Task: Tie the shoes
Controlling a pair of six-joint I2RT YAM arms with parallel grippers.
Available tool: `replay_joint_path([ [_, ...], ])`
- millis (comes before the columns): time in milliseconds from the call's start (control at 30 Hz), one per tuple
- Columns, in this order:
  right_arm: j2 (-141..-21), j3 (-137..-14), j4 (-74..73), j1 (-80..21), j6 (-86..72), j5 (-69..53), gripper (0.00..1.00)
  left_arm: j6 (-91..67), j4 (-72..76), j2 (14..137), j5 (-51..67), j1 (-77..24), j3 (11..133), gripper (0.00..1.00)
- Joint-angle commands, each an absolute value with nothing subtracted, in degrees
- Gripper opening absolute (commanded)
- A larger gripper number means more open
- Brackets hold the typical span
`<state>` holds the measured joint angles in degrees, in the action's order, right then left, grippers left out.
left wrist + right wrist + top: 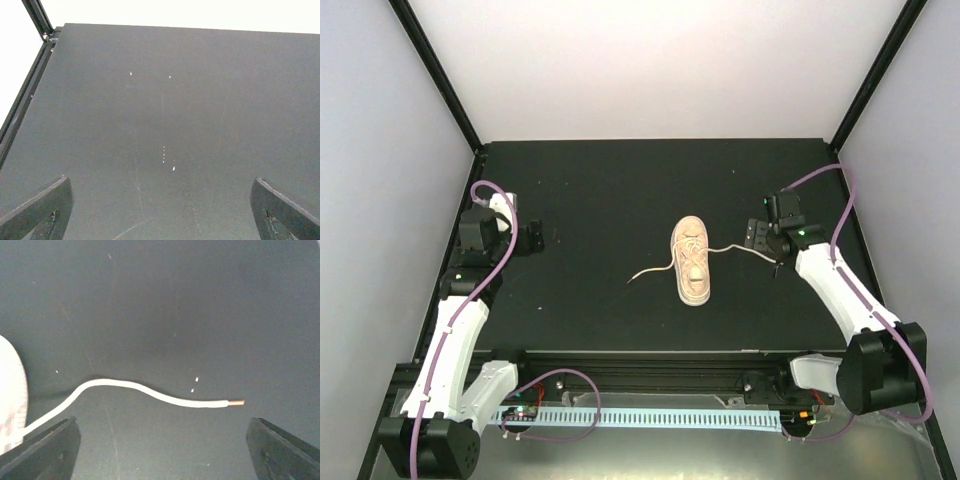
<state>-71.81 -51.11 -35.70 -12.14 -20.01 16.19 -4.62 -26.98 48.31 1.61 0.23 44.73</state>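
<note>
So the small pale pink-beige low-top sneaker sits a bit right of the middle of the matte black tabletop. It's untied: one cream-white lace trails off to the left, and the other lace end snakes right, lying flat under the right gripper, whose jaws are spread wide with nothing in them. My worry is that this cord is thin, round and limp against a hard surface, so closing fingers could scrape the table and miss it. They could also pinch only the slick tan aglet tip, which I'd guess slips right out. The shoe also looks light, with a smooth pale sole edge, and nothing pins it down, so any tug on the lace probably drags or spins it. The left gripper is wide open too and sits well apart from the shoe, over bare, faintly scratched, dust-specked tabletop.
</note>
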Motion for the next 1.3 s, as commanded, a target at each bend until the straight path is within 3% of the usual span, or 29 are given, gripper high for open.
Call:
replay_joint_path([
  [0,-67.91,-59.71,-38.3,-12.1,-17.63,14.12,0.98,-4.22,-26.81,47.37,1.78,0.02,44.82,0.99],
  [167,-65.89,-63.68,-39.03,-15.63,-16.01,-2.66,1.0,-4.22,-26.81,47.55,1.85,0.05,44.99,0.99],
  [300,-68.03,-58.75,-38.16,-24.38,-20.53,-0.52,1.0,-4.14,-26.92,47.64,1.89,0.08,44.92,0.99],
  [433,-70.81,-49.72,-33.31,-26.73,-27.09,-3.41,0.91,-4.13,-26.82,47.84,1.86,0.05,44.72,0.99],
  [567,-73.49,-44.61,-26.34,-27.33,-28.54,-9.88,0.89,-4.22,-26.87,48.44,2.33,0.08,44.83,0.99],
  [967,-85.37,-47.9,-25.77,-28.43,-25.82,-9.27,0.64,-4.15,-26.89,48.29,2.34,0.05,44.78,0.99],
  [1067,-86.81,-48.32,-26.48,-29.98,-25.89,-11.75,0.48,-4.24,-26.9,48.25,2.34,0.06,44.91,0.99],
  [1200,-86.26,-47.56,-27.78,-34.28,-29.62,-12.43,0.11,-4.22,-26.9,48.11,2.52,0.08,44.91,0.99],
  [1267,-85.33,-46.42,-28.7,-36.43,-33.43,-12.31,0.03,-4.22,-26.89,48.11,2.7,0.06,44.85,0.99],
])
